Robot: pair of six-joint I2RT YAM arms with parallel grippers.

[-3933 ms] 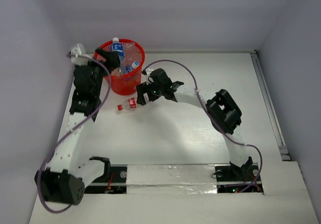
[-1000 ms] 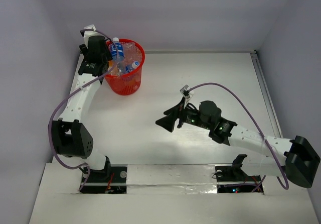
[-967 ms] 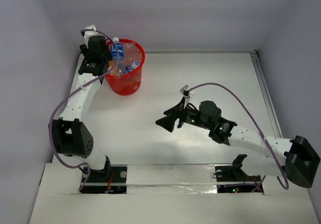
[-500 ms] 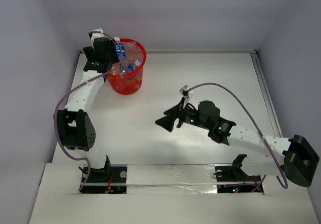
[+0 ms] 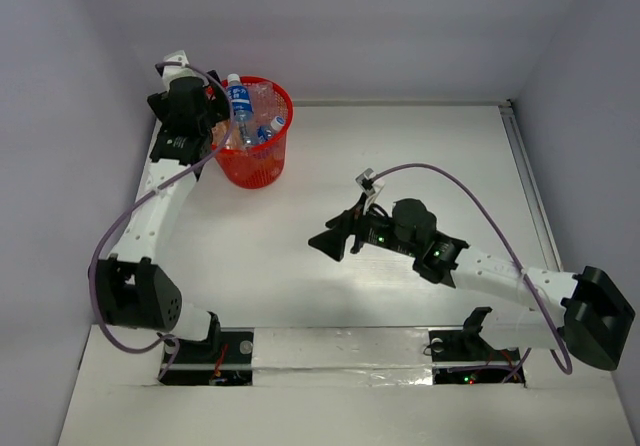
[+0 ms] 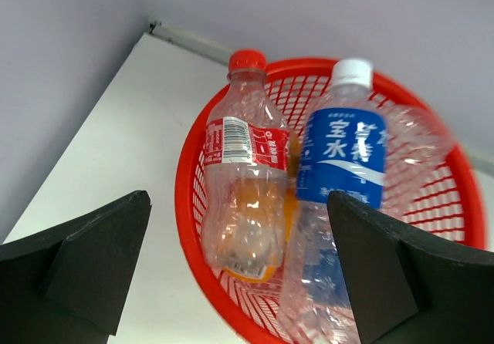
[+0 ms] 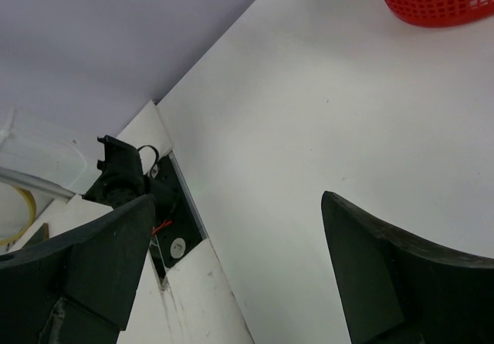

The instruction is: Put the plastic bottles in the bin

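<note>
— Red mesh first: look down into the bin point(image 6: 185, 182) from the left wrist. Holds the red-labelled bottle point(image 6: 245, 174) now, cap toward the far rim, resting against the blue-labelled bottle point(image 6: 340, 159) at its side. Something orange underneath, seen through the clear plastic.

— Lay out on the table point(image 5: 400, 146) a few seconds back, just beside the bin's wall, with the right gripper point(image 7: 239, 199) reaching in close. Gone from that spot since.

— Counts as binned, then. And the left gripper point(image 6: 238, 197)?

— Hovers over the bin's left rim, fingers spread wide, gripping nothing. Sat a touch further over the mouth half a second ago; shifted slightly left since.

— Right side?

— Likewise spread apart and empty-handed, hanging above the white table well away from the bin. Pulled back to mid-table about a second ago and has barely stirred since.

— Meaning what for the task?

— Probably finished, or very nearly: none of the bottles in sight outside the bin from above. Can't vouch for whatever hides beneath the arms themselves.

— Surface and room?

— Matte white tabletop, smooth and unmarked. Pale rail point(image 5: 543, 226) running along its right edge. Plain grey-lilac walls point(image 5: 400, 26) closing in on three sides, evenly lit, no hard shadows.
</note>
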